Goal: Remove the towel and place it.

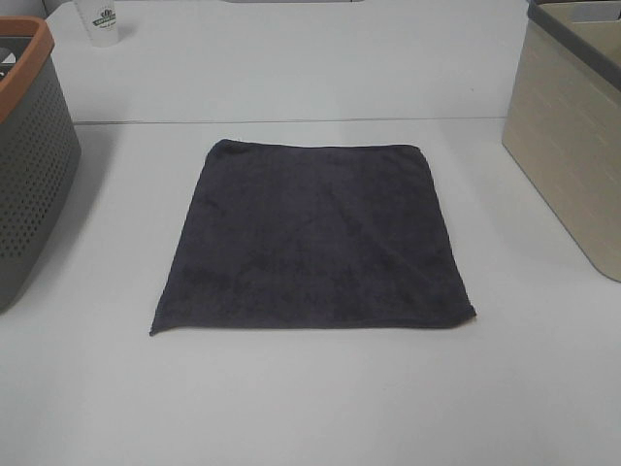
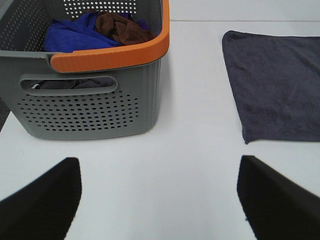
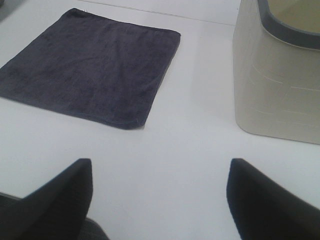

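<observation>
- The dark charcoal-grey square terry towel (image 1: 315, 238) lies flat and fully spread on the white table (image 1: 310, 408). It sits beside the grey perforated plastic basket with an orange rim (image 1: 34, 184), with a strip of bare table between them.
- To my eye it is already out of the basket and smoothed open, probably so that an edge or corner is easy to pinch for whatever placing remains.
- The basket holds a crumpled blue cloth (image 2: 70, 35) and a brown cloth (image 2: 122, 27). Something dark shows through its handle slot.
- The left gripper (image 2: 157, 170) hangs just in front of the basket, jaws spread wide with nothing between them.
- The right gripper (image 3: 160, 170) is across the towel from the basket, likewise released and empty, facing the towel's near corner.
- A beige ribbed bin with a grey rim (image 1: 563, 155) stands on the far side of the towel from the basket, seemingly a drop-off spot.
- A small white cup (image 1: 104, 21) stands beyond the basket at the back. It carries a dark printed emblem, too small to read.
- No tag shows on the towel, and there is no readable writing anywhere else.
</observation>
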`<act>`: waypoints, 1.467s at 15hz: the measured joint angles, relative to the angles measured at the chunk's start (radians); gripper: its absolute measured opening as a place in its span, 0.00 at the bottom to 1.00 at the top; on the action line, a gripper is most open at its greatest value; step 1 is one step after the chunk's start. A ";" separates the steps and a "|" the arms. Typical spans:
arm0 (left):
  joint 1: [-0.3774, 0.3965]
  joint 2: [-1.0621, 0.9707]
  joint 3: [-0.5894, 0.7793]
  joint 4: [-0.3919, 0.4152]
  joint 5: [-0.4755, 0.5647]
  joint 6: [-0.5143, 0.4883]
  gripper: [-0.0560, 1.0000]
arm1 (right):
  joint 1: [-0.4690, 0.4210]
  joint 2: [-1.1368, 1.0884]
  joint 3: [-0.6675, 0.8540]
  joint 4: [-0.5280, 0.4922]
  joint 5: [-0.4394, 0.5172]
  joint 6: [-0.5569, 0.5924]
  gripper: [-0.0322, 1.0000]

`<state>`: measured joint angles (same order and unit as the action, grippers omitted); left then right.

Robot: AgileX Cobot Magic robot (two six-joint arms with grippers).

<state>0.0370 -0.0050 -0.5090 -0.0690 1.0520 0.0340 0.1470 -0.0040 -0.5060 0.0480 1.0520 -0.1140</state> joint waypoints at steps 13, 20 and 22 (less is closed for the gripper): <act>0.000 0.000 0.000 0.000 0.000 0.000 0.80 | 0.000 0.000 0.000 0.000 0.000 0.000 0.75; 0.000 0.000 0.000 0.000 0.000 0.000 0.80 | 0.000 0.000 0.000 0.000 0.000 0.000 0.75; 0.000 0.000 0.000 0.000 0.000 0.000 0.80 | 0.000 0.000 0.000 0.000 0.000 0.000 0.75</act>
<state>0.0370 -0.0050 -0.5090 -0.0690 1.0520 0.0340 0.1470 -0.0040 -0.5060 0.0480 1.0520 -0.1140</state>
